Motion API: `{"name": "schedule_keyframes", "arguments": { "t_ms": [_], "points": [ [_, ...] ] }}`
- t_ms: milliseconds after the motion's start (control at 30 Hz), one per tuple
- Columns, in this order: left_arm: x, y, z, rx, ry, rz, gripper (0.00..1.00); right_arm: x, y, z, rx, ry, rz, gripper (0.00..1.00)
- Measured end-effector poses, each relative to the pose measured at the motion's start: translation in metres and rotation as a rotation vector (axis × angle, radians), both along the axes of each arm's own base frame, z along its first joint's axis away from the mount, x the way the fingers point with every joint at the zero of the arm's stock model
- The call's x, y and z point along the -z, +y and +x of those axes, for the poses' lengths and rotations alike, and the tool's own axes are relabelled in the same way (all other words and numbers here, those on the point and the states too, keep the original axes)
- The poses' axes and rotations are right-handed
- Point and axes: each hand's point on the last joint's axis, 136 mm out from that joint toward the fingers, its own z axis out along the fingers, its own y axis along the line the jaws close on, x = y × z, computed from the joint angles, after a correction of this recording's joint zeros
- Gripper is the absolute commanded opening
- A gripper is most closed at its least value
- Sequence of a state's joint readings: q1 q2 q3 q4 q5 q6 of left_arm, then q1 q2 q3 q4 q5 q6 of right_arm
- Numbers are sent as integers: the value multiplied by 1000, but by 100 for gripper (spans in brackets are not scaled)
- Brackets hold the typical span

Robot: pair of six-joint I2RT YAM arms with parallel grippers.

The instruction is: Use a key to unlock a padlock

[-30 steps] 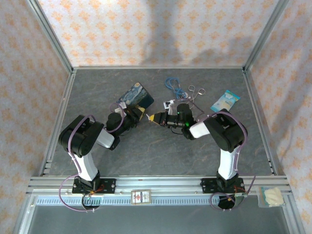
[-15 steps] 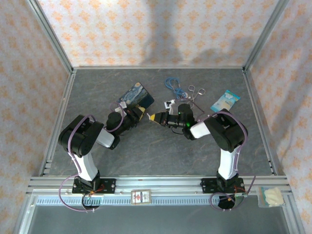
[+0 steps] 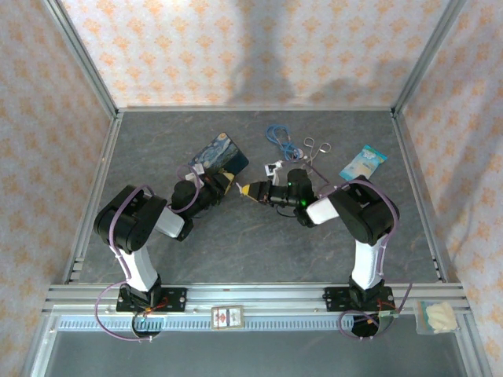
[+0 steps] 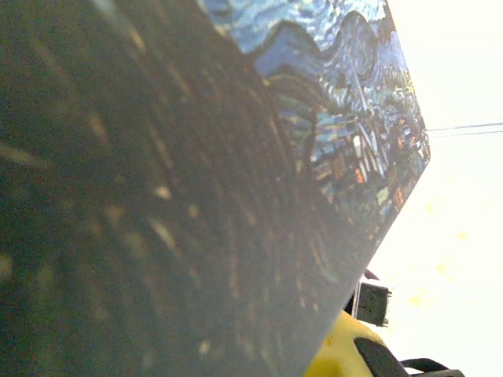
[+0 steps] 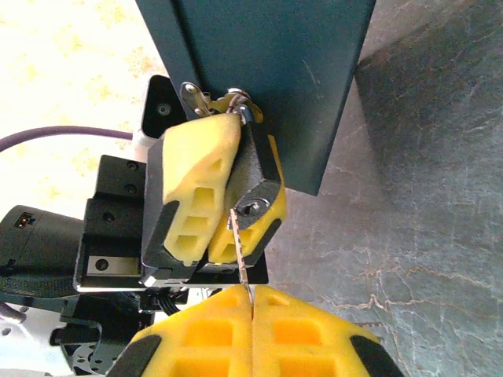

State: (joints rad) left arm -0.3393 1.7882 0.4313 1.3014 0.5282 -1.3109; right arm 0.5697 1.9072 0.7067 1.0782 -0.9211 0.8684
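Observation:
In the right wrist view the small dark padlock [image 5: 255,169] hangs by its shackle from the latch of the blue painted tin [image 5: 267,71]. The left gripper's yellow fingers [image 5: 192,188] are shut on its body. My right gripper [image 5: 251,292] is shut on the thin silvery key [image 5: 242,251]. The key's toothed blade points up, with its tip at the edge of the keyhole [image 5: 251,206]. From above, the left gripper [image 3: 226,186] and right gripper [image 3: 248,189] meet nose to nose just in front of the tin [image 3: 218,154]. The tin's painted lid [image 4: 338,94] fills the left wrist view.
Behind the right arm lie ring-handled scissors [image 3: 314,146], a blue coiled cable [image 3: 277,135] and a blue and white packet [image 3: 363,163]. Aluminium frame rails [image 3: 100,181] border the grey tabletop.
Both wrists have hardly moved. The grips on the padlock and key are unchanged.

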Motion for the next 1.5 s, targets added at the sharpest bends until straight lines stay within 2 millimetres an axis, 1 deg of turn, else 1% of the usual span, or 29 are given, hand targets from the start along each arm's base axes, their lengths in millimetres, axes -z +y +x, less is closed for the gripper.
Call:
{"name": "schedule_keyframes", "arguments": {
  "t_ms": [167, 367, 733, 933, 1100, 1300, 1500],
  "points": [
    [0, 0, 0, 0, 0, 0, 0, -4, 4, 1, -6, -11, 10, 0],
    [0, 0, 0, 0, 0, 0, 0, -4, 5, 0, -6, -10, 9, 0],
    [0, 0, 0, 0, 0, 0, 0, 11, -1, -2, 15, 21, -25, 0],
    [0, 0, 0, 0, 1, 0, 0, 10, -1, -1, 20, 19, -24, 0],
    [-3, 0, 0, -2, -4, -1, 0, 3, 2, 3, 21, 5, -13, 0],
    [-3, 1, 1, -9, -5, -1, 0, 6, 3, 5, 22, 15, -10, 0],
    [-3, 2, 1, -15, -5, 0, 0, 5, 7, 3, 5, 24, 5, 0]
  ]
}}
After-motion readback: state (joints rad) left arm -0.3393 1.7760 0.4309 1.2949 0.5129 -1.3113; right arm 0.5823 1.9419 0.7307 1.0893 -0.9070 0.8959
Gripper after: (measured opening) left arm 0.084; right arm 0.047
